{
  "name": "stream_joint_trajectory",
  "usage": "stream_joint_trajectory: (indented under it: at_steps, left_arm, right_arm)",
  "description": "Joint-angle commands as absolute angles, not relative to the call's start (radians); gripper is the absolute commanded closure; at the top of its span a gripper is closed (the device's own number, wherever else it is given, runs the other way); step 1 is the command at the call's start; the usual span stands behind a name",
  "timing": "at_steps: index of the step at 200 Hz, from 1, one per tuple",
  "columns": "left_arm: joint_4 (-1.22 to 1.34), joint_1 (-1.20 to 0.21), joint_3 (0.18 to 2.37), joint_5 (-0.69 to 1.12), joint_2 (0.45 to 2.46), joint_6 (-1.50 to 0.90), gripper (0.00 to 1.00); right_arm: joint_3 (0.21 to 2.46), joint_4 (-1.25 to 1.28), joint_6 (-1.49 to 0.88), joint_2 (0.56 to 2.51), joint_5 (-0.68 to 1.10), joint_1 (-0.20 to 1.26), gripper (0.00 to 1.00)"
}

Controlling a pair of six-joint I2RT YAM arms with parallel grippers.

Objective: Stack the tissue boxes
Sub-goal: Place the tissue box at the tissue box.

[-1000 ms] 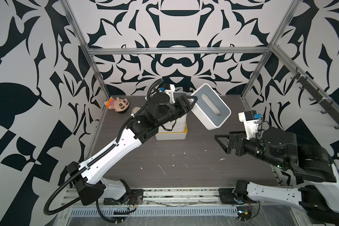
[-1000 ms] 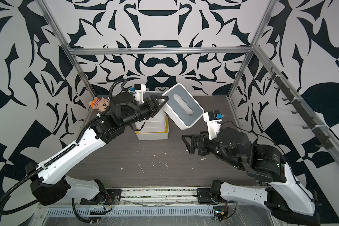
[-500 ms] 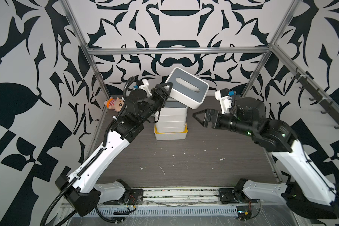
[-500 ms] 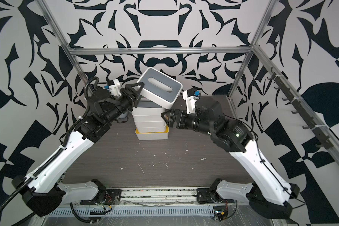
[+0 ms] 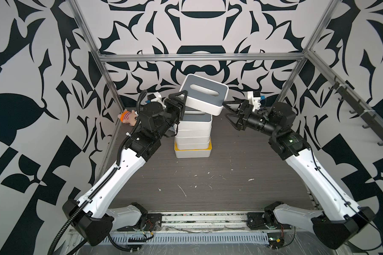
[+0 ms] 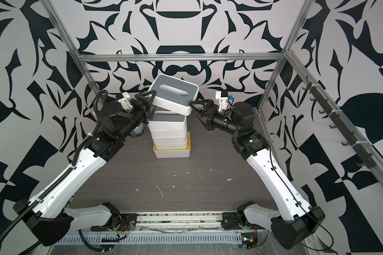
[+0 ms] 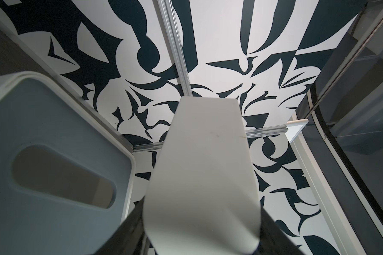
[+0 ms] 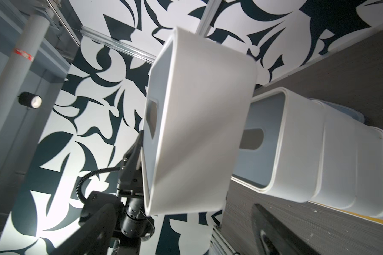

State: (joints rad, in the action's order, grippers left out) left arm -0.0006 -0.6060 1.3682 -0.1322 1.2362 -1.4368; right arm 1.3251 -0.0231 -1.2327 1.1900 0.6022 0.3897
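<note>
Where both top views agree: left gripper [image 5: 182, 103] clamps the left end of the lifted grey box [image 5: 205, 97], tilted, right end lower, over the stack [image 5: 194, 132].
stack: far centre of table [image 5: 208, 187]; yellow-lidded box [image 5: 192, 152] lowest, three white boxes [image 5: 192, 138] on it, second grey box [image 5: 197, 118] uppermost.
contact: lifted grey box's low edge against second grey box or not, cannot tell.
right gripper [image 5: 226, 109]: jaws spread wide, grasping nothing, just right of the lifted grey box.
left wrist: white wall of lifted grey box [image 7: 206, 165] between fingers [image 7: 128, 234]; second grey box's slotted lid [image 7: 53, 176] alongside.
right wrist: lifted grey box [image 8: 199, 123] askew above stack [image 8: 341, 165]; left gripper [image 8: 136, 150] at its left end.
</note>
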Motion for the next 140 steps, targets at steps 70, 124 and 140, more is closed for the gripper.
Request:
stream_joint_trajectory:
  at_steps: [70,124,140]
  left_arm:
    - [0.132,-0.604,1.362,-0.136,1.232,-1.525,0.76]
    - [0.124,-0.604,1.355,-0.147,1.233,-1.525,0.75]
    - [0.120,-0.604,1.354,-0.150,1.235,-1.523,0.75]
  right_arm:
    - [1.307,0.409,-1.504,1.313,0.612,0.374,0.14]
    - [1.284,0.469,-1.526,1.308,0.574,0.374,0.27]
    - [1.285,0.468,-1.526,1.306,0.575,0.374,0.31]
